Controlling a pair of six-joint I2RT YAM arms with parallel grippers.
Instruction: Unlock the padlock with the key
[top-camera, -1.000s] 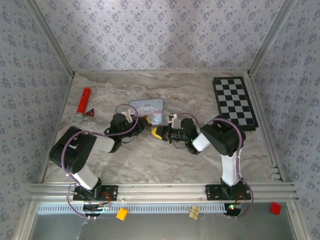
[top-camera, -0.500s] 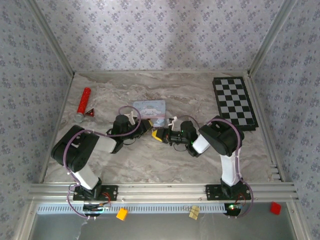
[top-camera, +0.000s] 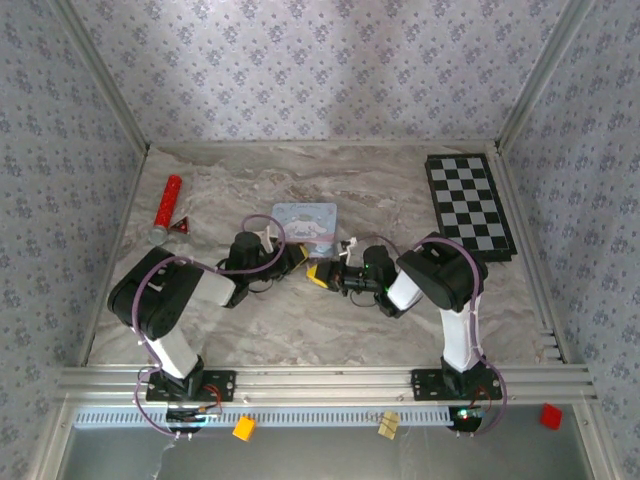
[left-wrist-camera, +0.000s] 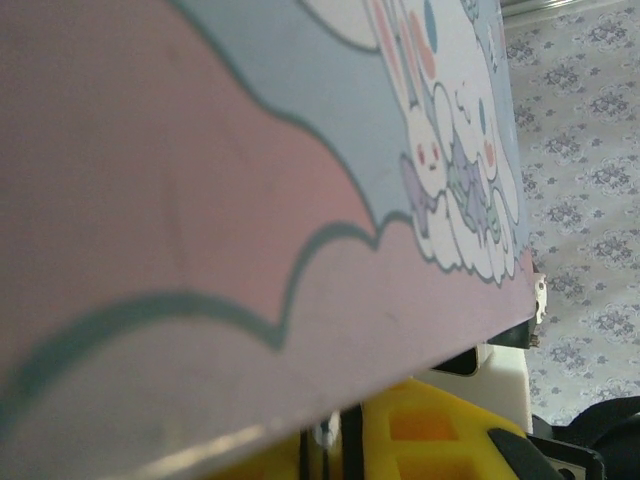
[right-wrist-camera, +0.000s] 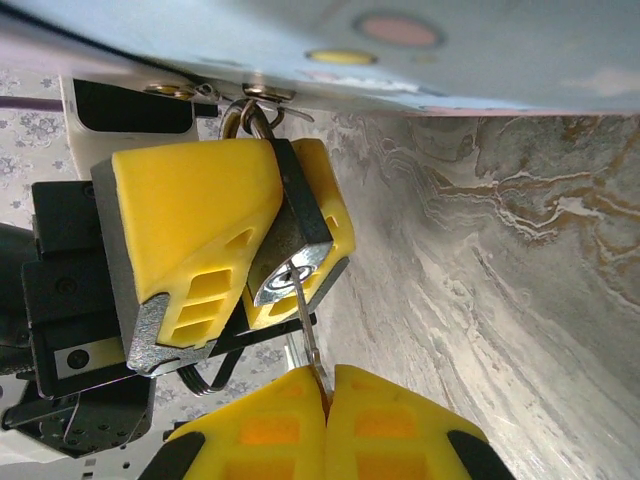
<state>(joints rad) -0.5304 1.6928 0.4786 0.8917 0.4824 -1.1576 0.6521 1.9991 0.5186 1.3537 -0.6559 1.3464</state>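
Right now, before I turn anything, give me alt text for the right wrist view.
The right gripper, yellow fingers shut, pinches the key, whose tip sits at the keyhole in the silvery end of the padlock. The left gripper clamps the padlock, its shackle up against the edge of the pale blue tin, with the marble table to the right.

Looking like a robot lab test cell. Two arms (top-camera: 445, 278) are sitting bolted to an aluminium rail (top-camera: 320, 381), and wallpapered panels (top-camera: 300, 70) in metal framing (top-camera: 100, 75) are boxing in a marble-print tabletop (top-camera: 300, 325).
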